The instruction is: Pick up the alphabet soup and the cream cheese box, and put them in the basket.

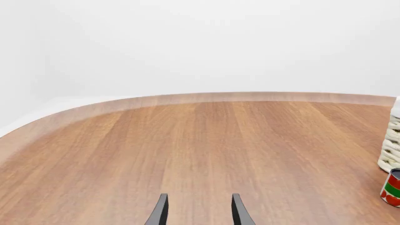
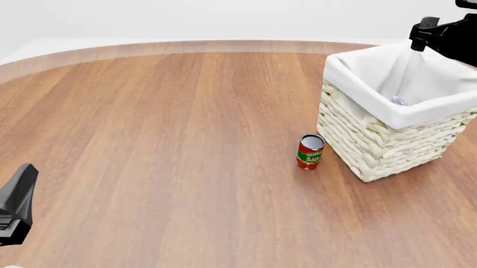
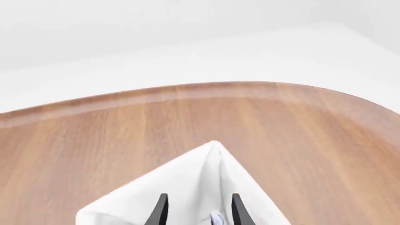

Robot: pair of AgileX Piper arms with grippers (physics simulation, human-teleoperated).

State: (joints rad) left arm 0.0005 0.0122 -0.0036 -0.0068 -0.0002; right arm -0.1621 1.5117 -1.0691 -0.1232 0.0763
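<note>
Two arms: we see the left arm [image 2: 17, 204] at the lower left edge of the front view and the right arm [image 2: 446, 33] at the upper right corner, above the basket.
Left fingers [image 1: 196, 211]: we see them spread apart with only bare desk between them, holding nothing.
Right fingers [image 3: 196, 210]: we see them parted and empty, poised over the white liner at a corner of the basket.
Basket [image 2: 376, 142]: we place it at the right of the front view, standing on the desk [image 2: 164, 139].
Basket contents: we make out a small pale bluish patch [image 2: 399, 101] deep inside; we cannot tell what it is.
Alphabet soup, cream cheese box: we cannot find either on the desk.
Tomato can [image 2: 310, 151]: upright, just left of the basket, not touching it.
</note>
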